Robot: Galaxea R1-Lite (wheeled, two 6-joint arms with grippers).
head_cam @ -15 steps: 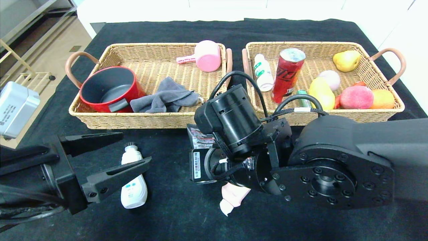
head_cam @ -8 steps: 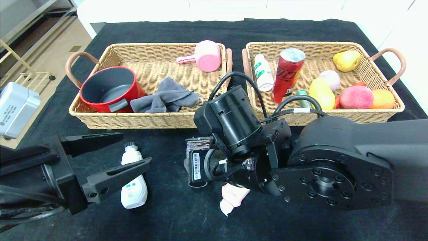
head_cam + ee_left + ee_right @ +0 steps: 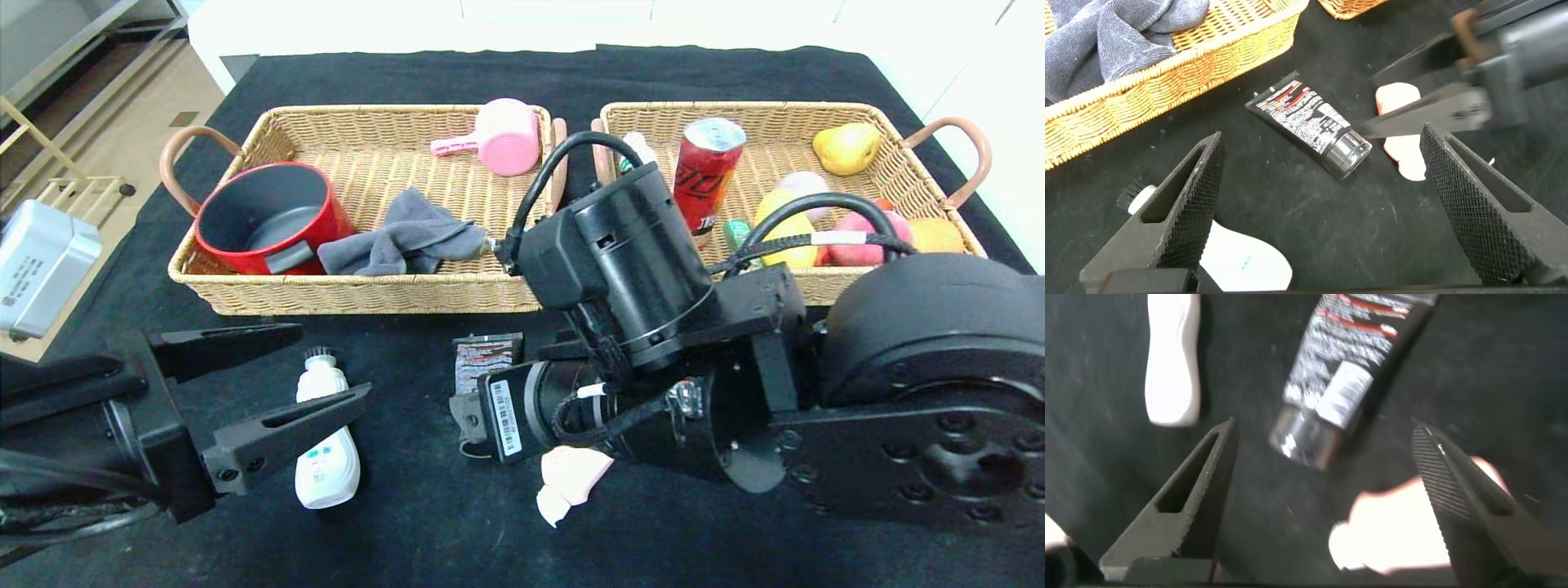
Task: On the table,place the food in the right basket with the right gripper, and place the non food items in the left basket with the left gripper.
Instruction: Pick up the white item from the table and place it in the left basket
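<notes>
My right gripper (image 3: pixel 1323 498) is open and empty, hovering low over the black table (image 3: pixel 424 523) above the dark printed tube (image 3: pixel 1351 367) and the pale pink tube (image 3: pixel 1413 531). In the head view its wrist hides its fingers. The dark tube (image 3: pixel 486 359) and pink tube (image 3: pixel 567 482) lie in front of the baskets. My left gripper (image 3: pixel 269 376) is open and empty over the white curvy bottle (image 3: pixel 326 457). The red can (image 3: pixel 706 175) leans in the right basket (image 3: pixel 816 110) with the peach (image 3: pixel 865 224). The small white bottle (image 3: pixel 633 147) is mostly hidden behind my arm.
The left basket (image 3: pixel 359 294) holds a red pot (image 3: pixel 265 216), a grey cloth (image 3: pixel 404 233) and a pink scoop (image 3: pixel 506 135). The right basket also holds a pear (image 3: pixel 845 147) and other fruit. A grey camera housing sits on my left arm.
My right arm has risen and shifted right, toward the camera. The dark tube has slid slightly toward the front-left. My left arm has not moved.
</notes>
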